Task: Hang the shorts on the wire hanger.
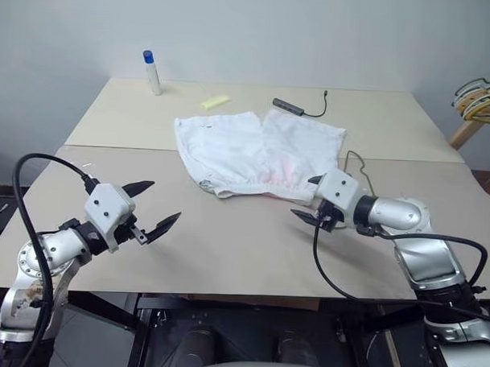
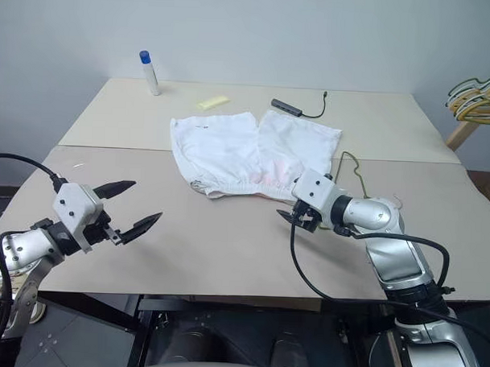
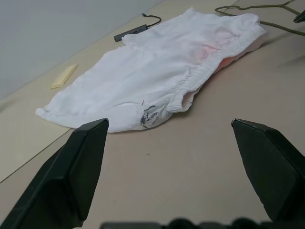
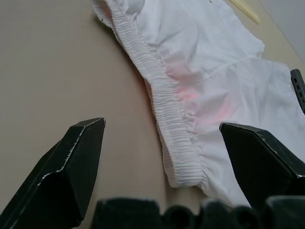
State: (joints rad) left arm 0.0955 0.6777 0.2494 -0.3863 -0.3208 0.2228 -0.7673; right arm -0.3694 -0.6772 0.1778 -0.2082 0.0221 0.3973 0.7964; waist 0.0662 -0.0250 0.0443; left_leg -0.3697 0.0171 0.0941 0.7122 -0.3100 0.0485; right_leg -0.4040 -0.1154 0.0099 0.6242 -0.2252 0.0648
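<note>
Pale grey wall behind; tan bench (image 1: pixel 227 247) made of two boards. Head views: the shorts (image 1: pixel 254 152) lie flat mid-bench, waistband toward the near edge. Left gripper (image 1: pixel 152 204) hangs wide, empty, near the left edge, well apart from them. Right gripper (image 1: pixel 309 203) spread, empty, just beside the waistband's right end. Wire hanger (image 1: pixel 354 167) partly under the shorts' right side.
Left wrist view: fingers (image 3: pixel 76 167) wide; shorts beyond.
Right wrist view: fingers (image 4: pixel 71 167) wide, waistband between them.
</note>
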